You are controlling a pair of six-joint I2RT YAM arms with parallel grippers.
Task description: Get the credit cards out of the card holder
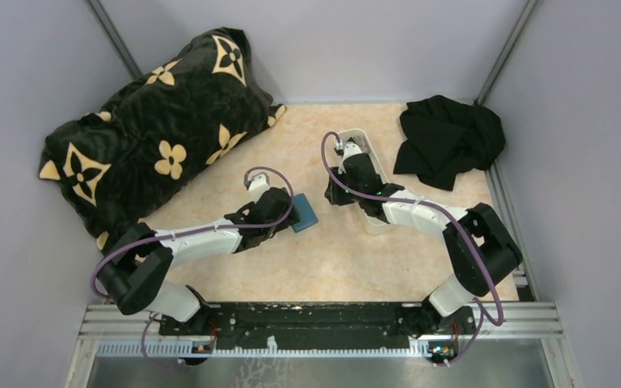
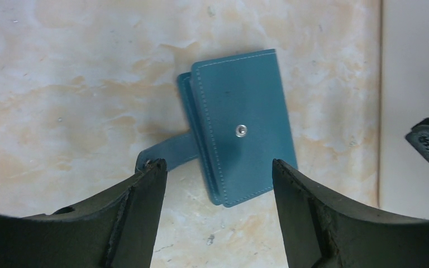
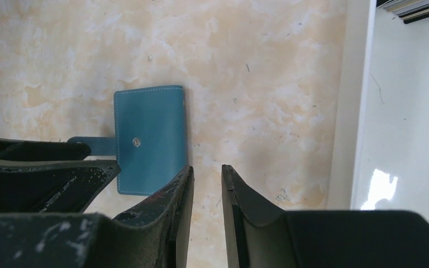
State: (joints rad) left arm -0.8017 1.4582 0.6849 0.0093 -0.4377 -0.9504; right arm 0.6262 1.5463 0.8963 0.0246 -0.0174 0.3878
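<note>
Between the left hand's fingers: nothing is gripped; the left hand point(image 2: 218, 167) stands wide, its two dark fingers far apart above the desk point(image 2: 61, 84).
Just ahead of the left fingertips: the card holder point(image 2: 240, 128), teal-blue, lies flat on the desk, folded over, its near end reaching into the gap between the fingertips.
On the card holder: a metal snap stud point(image 2: 241, 130) shows on the upper face; an unfastened strap point(image 2: 167, 152) sticks out sideways and ends right at one fingertip. Whether they touch cannot be told.
Right hand: the right hand point(image 3: 207, 170) is narrow, with a slim gap between the fingers and bare desk showing through it. It holds nothing.
Beside the right hand, toward the left arm: the card holder, close by the fingertip on that side.
On the right hand's other side: a white tray point(image 3: 408, 100), its rim running alongside the hand.
Farther ahead, inside the tray: some flat things point(image 3: 413, 6), seen only as thin stacked edges, dark and pale, well apart from the card holder.
Beyond the right hand: a black cloth point(image 1: 449, 141) crumpled at the desk's far corner.
Beyond the left hand: a dark pillow point(image 1: 154, 137) with tan flower shapes.
</note>
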